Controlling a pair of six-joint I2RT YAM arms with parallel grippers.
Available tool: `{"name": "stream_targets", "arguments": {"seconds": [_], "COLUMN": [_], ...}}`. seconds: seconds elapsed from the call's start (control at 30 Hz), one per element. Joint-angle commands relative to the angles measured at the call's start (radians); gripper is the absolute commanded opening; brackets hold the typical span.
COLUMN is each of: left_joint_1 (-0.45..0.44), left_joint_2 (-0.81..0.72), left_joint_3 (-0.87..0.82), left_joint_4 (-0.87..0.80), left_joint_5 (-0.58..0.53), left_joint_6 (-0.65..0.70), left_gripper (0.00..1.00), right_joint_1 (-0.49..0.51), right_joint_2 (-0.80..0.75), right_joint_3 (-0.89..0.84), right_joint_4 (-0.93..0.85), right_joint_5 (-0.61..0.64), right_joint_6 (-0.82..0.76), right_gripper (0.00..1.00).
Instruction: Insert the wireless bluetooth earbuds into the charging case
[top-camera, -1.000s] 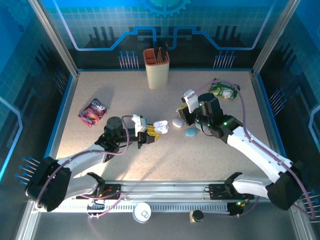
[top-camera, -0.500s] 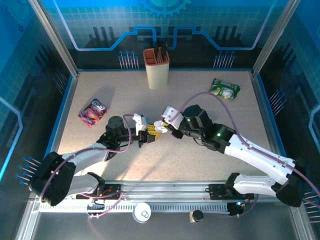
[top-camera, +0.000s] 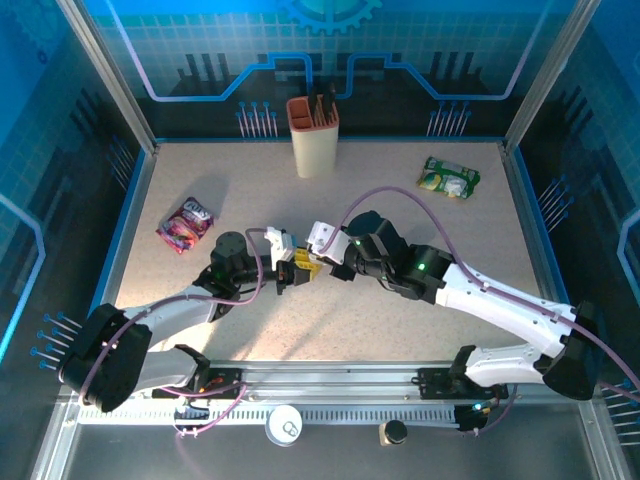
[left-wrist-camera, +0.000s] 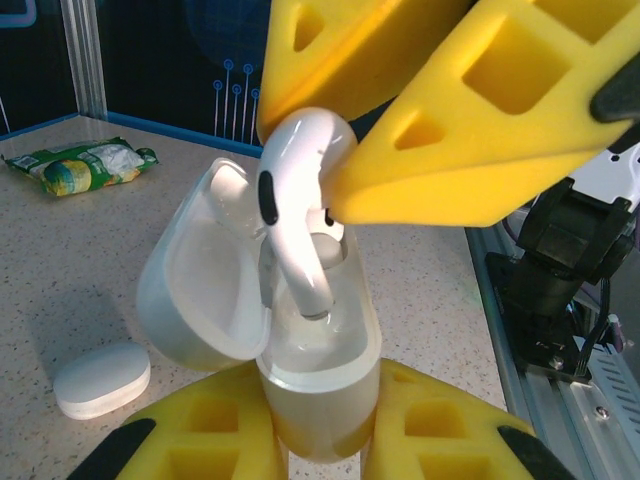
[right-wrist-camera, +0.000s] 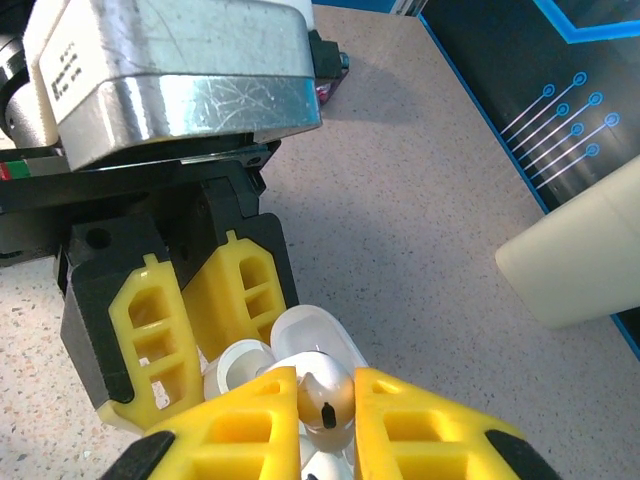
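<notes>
A white charging case (left-wrist-camera: 320, 385) stands upright with its lid (left-wrist-camera: 200, 290) swung open to the left. My left gripper (left-wrist-camera: 318, 420) is shut on its lower body. From above, my right gripper (right-wrist-camera: 327, 420) is shut on a white earbud (left-wrist-camera: 295, 190). The bud's stem points down, and its tip is inside the case's mouth. In the right wrist view the bud's head (right-wrist-camera: 325, 400) sits between my yellow fingers, right over the case (right-wrist-camera: 312, 335). In the top view the two grippers meet at mid-table, left (top-camera: 298, 270) and right (top-camera: 320, 255).
Another white pebble-shaped case (left-wrist-camera: 100, 380) lies on the table to the right of the held one. A green packet (top-camera: 448, 180) lies at the back right, a tan cup (top-camera: 314, 135) at the back centre and a snack bag (top-camera: 186, 223) on the left.
My right arm has swung left from the loose cases on the table to the left gripper, bringing the earbud over the open case. The left gripper has stayed put.
</notes>
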Motion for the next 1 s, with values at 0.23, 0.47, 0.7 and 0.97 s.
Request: {"name": "stream_targets", "arguments": {"seconds": [0.23,0.47,0.7,0.97], "left_joint_1": [0.008,0.011,0.012,0.012], "left_joint_2": [-0.026,-0.026,-0.012,-0.017], "left_joint_3": [-0.008,-0.01,-0.007,-0.019], "left_joint_4": [0.02,0.036,0.037,0.032], "left_joint_5": [0.017,0.013,0.016,0.012], "left_joint_6": [0.002,-0.012,-0.012,0.014], "left_gripper": [0.16,0.16,0.16,0.16], "right_joint_1": [0.032,0.034,0.027,-0.092], "right_joint_2": [0.046,0.04,0.003,-0.095], "right_joint_3": [0.045,0.046,0.04,-0.017], "right_joint_4": [-0.035,-0.055,-0.031,0.071], "right_joint_5": [0.033,0.003,0.004,-0.172], "right_joint_6": [-0.033,-0.032,0.001,0.181], "right_gripper": [0.16,0.18,0.33,0.44]}}
